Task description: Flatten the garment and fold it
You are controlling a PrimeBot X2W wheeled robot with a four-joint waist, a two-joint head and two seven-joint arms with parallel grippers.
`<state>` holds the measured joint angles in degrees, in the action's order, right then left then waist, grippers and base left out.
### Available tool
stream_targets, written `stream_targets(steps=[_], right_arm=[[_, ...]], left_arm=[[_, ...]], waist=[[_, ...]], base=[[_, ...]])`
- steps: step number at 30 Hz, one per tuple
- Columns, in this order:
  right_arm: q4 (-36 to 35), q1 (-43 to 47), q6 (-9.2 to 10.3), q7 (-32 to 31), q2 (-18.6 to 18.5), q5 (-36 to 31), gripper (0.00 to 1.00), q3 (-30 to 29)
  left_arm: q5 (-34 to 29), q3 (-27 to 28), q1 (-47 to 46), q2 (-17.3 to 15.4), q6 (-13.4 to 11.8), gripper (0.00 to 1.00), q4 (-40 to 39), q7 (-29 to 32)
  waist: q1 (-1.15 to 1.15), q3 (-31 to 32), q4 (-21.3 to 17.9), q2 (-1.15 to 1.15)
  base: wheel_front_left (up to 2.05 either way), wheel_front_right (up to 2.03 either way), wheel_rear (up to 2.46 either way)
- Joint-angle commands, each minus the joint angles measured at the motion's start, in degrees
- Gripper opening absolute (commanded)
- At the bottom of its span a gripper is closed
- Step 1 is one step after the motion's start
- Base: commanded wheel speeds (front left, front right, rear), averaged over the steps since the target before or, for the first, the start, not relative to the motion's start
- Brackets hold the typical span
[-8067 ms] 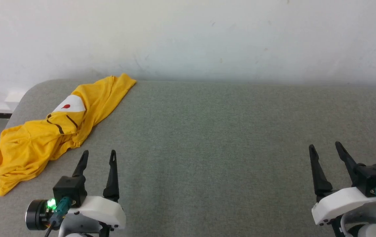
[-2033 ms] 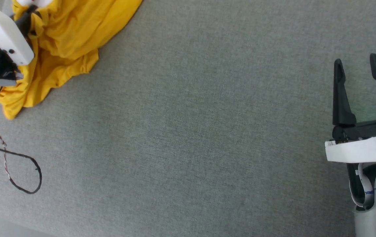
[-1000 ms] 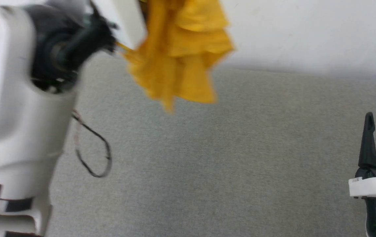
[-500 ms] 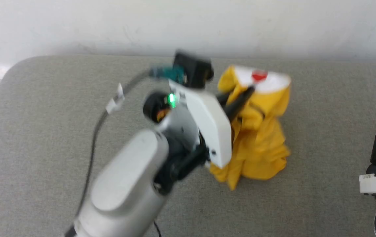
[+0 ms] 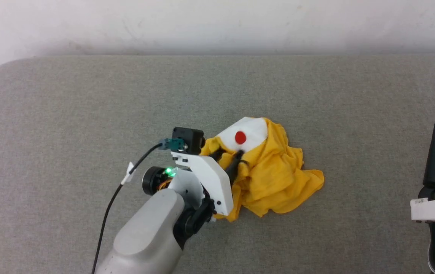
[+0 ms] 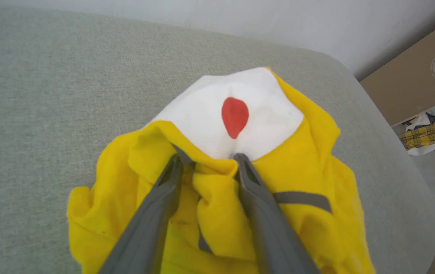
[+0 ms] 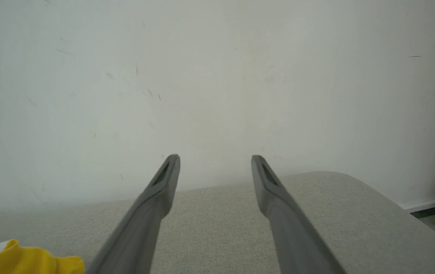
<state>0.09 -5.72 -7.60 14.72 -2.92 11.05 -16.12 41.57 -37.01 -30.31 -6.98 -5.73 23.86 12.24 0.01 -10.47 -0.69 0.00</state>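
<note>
Step in hand: flattening, barely started. The garment (image 5: 274, 175) lies in a crumpled heap near mid-worktop (image 5: 88, 114), white patch at its 11 o'clock. Your left claw (image 6: 206, 158) sits in the folds at 9 o'clock, half parted, cloth loose between. The right claw (image 7: 215, 156) is wide and empty, well apart at 3 o'clock. Next you likely need one edge per claw to spread it.
</note>
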Motion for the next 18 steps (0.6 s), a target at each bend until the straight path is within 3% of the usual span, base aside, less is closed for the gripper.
stream_targets(steps=[1,7,13,18], right_arm=[[0.18,0.40,0.11,0.28,0.04,-0.41,1.00,0.13],[0.79,1.48,0.11,0.28,0.04,-0.98,1.00,0.87],[1.11,2.93,0.11,0.28,0.04,-0.80,1.00,1.72],[1.67,4.23,0.11,0.28,0.04,-0.24,1.00,2.35]], left_arm=[[0.30,0.69,-0.56,0.25,0.83,1.00,-0.34,-1.43],[0.25,3.81,0.81,-1.97,1.25,1.00,-8.64,-8.00],[-0.11,10.91,10.48,-8.21,-1.24,1.00,-22.37,-18.17],[-2.65,18.85,22.66,-12.00,-4.82,1.00,-30.65,-26.39]], waist=[[-0.01,0.76,0.72,0.00],[-0.01,3.32,2.00,0.00],[-0.01,5.15,2.49,0.00],[-0.01,5.42,2.79,0.00]], base=[[0.00,0.00,0.00],[0.00,0.00,0.00],[0.00,0.00,0.00],[0.00,0.00,0.00]])
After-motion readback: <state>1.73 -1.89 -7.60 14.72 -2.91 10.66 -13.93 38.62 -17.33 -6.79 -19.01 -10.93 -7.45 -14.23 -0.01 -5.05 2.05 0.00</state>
